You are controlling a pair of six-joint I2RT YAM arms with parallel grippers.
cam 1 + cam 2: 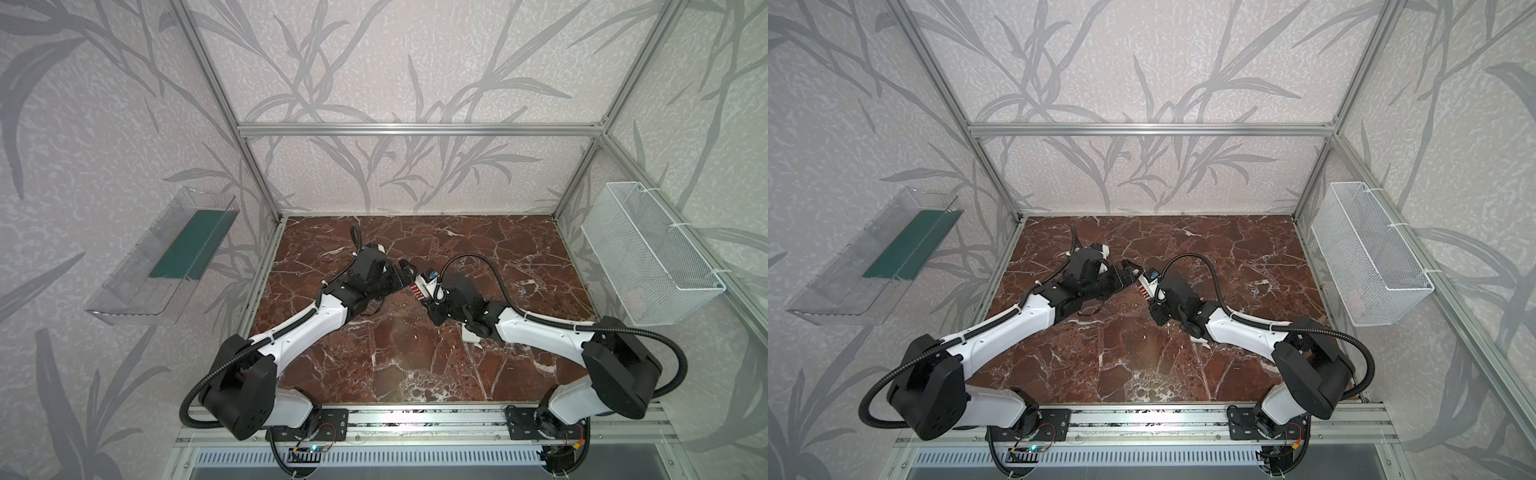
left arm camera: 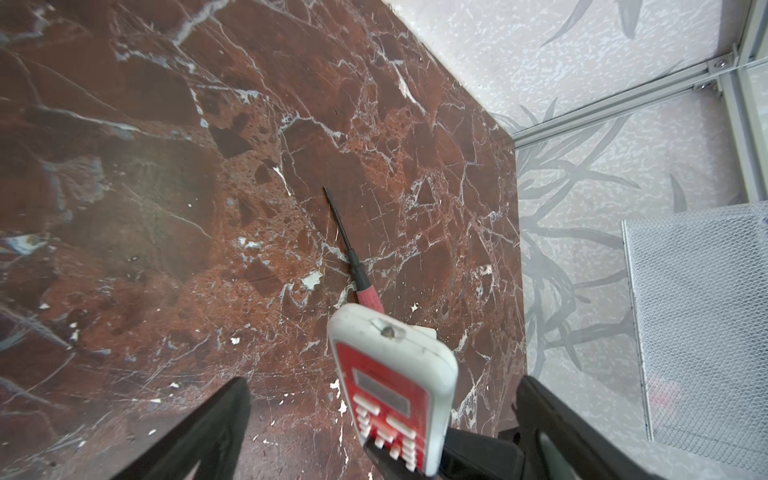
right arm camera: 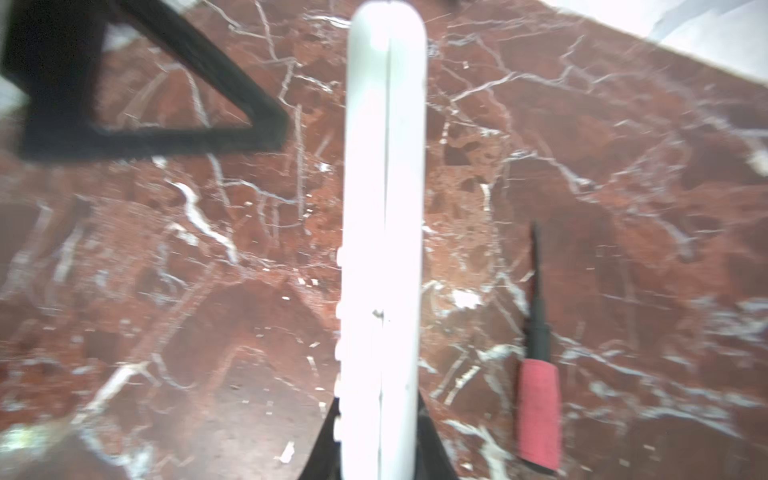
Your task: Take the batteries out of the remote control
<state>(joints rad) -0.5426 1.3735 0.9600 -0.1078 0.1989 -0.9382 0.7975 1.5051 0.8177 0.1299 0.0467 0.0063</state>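
The right tool (image 3: 378, 440) is closed on one end of the white remote control with a red button face (image 3: 384, 249) and holds it up above the dark red marble counter (image 1: 415, 374). In the right wrist view the remote control shows only its thin white side.

The left tool (image 2: 384, 382) is wide open. Its two black fingers (image 2: 243, 384) stand one on each side of the remote control and do not touch it. In both top views the two tools meet near the middle of the counter, with the remote control (image 1: 422, 286) between them.

No batteries show in any picture. The back of the remote control, where they would sit, is turned away from the cameras, so it is hard to tell if its lid is on or off. A small white piece (image 1: 471, 337) lies on the counter under the right arm. It may be the lid, but that is only a guess.

A thin screwdriver with a red handle and black shaft (image 2: 353, 257) lies flat on the counter, just beside the remote control in the wrist views, and no tool holds it.

It looks like the job is at an early or middle part. The remote control is picked up and held. Taking the batteries out seems to be the part that is left.
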